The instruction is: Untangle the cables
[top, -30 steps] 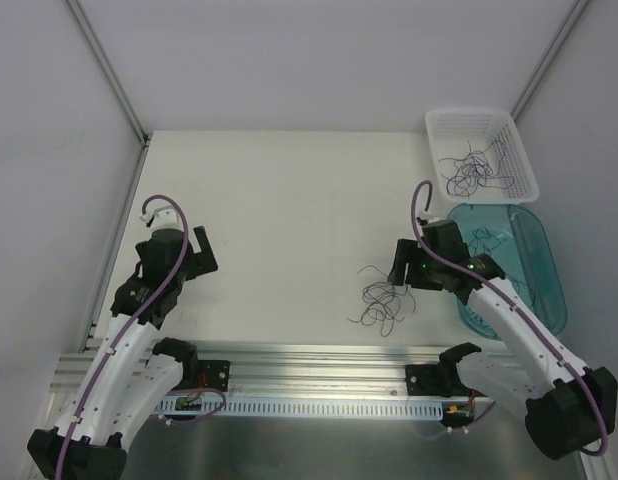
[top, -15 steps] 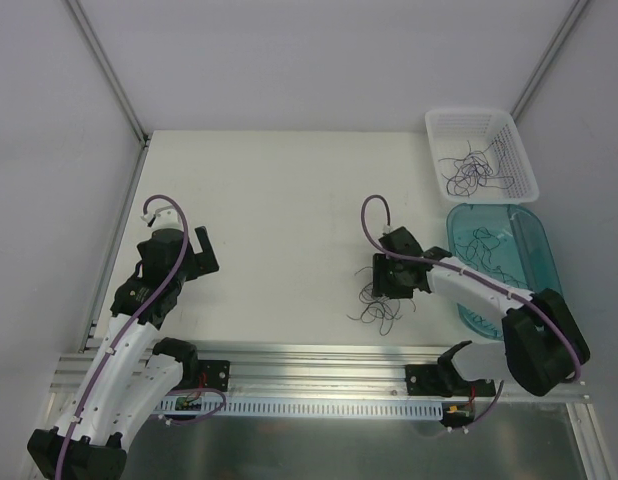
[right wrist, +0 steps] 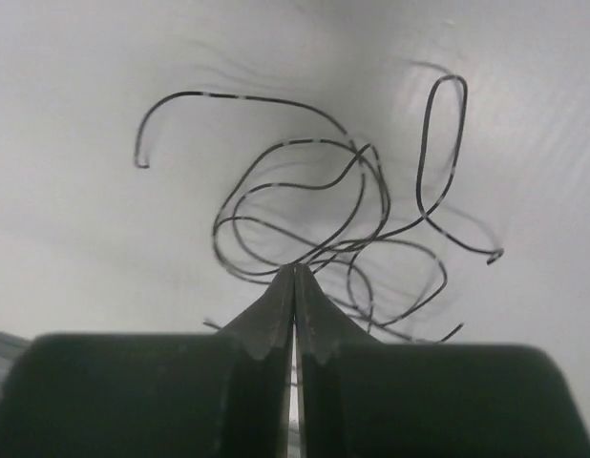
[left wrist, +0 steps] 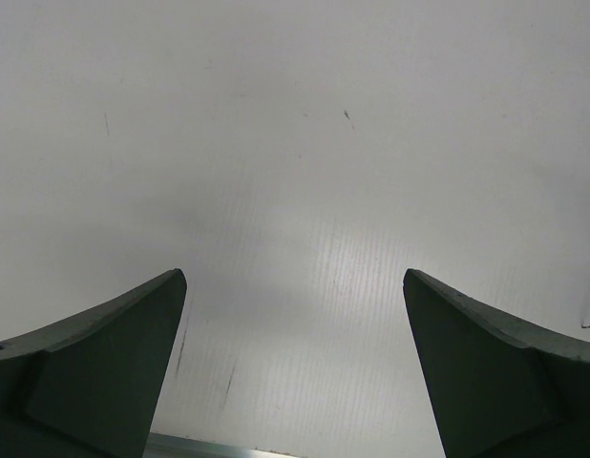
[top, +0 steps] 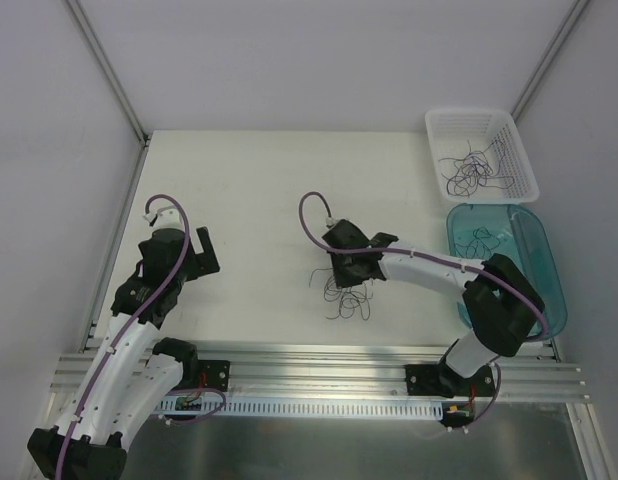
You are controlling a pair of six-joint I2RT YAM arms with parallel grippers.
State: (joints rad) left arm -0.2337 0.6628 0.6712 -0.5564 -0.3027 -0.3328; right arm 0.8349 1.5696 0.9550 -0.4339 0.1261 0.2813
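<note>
Pinch step, by my judgement. Right end effector (right wrist: pixel 293 272) has its fingers pressed together on strands of the cables (right wrist: pixel 305 215), a loose curly wad on the desk (top: pixel 259 190), well left of the teal tray (top: pixel 534 215).

Advice: lift slowly and watch which loops follow. If the whole wad rises, set it down and re-pinch a free end.

Left end effector (left wrist: pixel 293 281): jaws wide apart over bare desk, far left of the tray.

Desk white, matte, faintly ribbed; pale walls close round. White basket (top: pixel 469 113) just behind the tray; both hold strands.

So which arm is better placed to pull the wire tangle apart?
Right. The right gripper is shut on the wire tangle mid-table; the left gripper hangs open over bare table, far off.
</note>
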